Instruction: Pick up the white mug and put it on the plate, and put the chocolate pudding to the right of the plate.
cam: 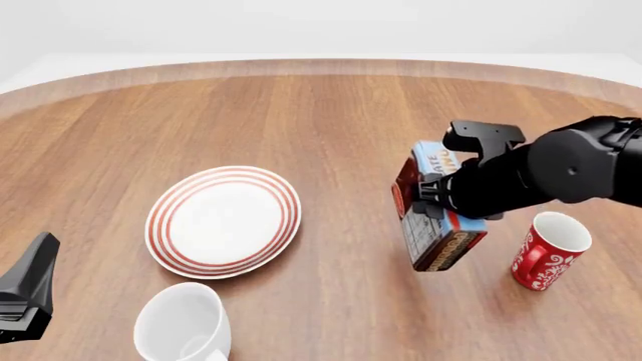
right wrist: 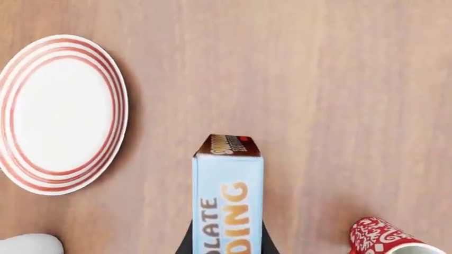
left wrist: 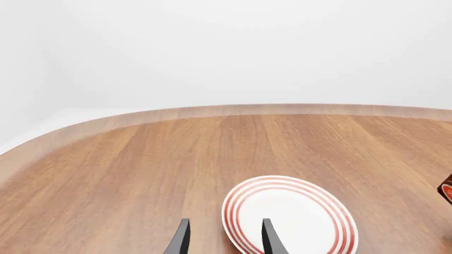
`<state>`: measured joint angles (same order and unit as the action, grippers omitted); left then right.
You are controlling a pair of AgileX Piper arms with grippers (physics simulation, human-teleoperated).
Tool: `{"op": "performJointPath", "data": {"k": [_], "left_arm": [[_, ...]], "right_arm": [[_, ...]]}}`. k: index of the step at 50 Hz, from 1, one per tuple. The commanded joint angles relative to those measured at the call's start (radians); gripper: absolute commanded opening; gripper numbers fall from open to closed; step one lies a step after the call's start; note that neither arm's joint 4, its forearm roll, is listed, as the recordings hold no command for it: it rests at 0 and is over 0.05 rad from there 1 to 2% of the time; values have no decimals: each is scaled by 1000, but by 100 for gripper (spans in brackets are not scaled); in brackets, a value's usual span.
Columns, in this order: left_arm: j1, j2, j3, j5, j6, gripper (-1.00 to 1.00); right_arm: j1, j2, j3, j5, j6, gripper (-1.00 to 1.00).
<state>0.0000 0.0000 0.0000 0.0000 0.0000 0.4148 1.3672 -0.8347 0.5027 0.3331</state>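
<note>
The plate [cam: 222, 220] lies left of centre on the table. The white mug [cam: 183, 327] stands upright just in front of it, near the front edge. My right gripper [cam: 434, 204] is shut on the chocolate pudding [cam: 429, 226], holding it tilted to the right of the plate, between the plate and the red mug. In the right wrist view the pudding box [right wrist: 227, 203] fills the gap between the fingers, with the plate [right wrist: 60, 114] off to one side. My left gripper [left wrist: 224, 241] is open and empty, with the plate [left wrist: 289, 214] just beyond its fingertips.
A red mug with white patterns [cam: 546, 252] stands upright close to the right of the held box; it also shows in the right wrist view [right wrist: 388, 238]. The left arm [cam: 28, 289] sits low at the front left corner. The table's curved far edge [cam: 321, 68] runs across the back.
</note>
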Motion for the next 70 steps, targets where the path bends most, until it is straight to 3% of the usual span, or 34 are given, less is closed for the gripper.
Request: {"op": "performJointPath", "data": {"k": [1, 44, 70], "left_arm": [[0, 0, 0, 0, 0, 100], [0, 0, 0, 0, 0, 100], [0, 0, 0, 0, 0, 100]], "right_arm": [[18, 22, -52, 0, 26, -100], [59, 225, -232, -22, -1, -100], [69, 333, -273, -45, -9, -100]]}}
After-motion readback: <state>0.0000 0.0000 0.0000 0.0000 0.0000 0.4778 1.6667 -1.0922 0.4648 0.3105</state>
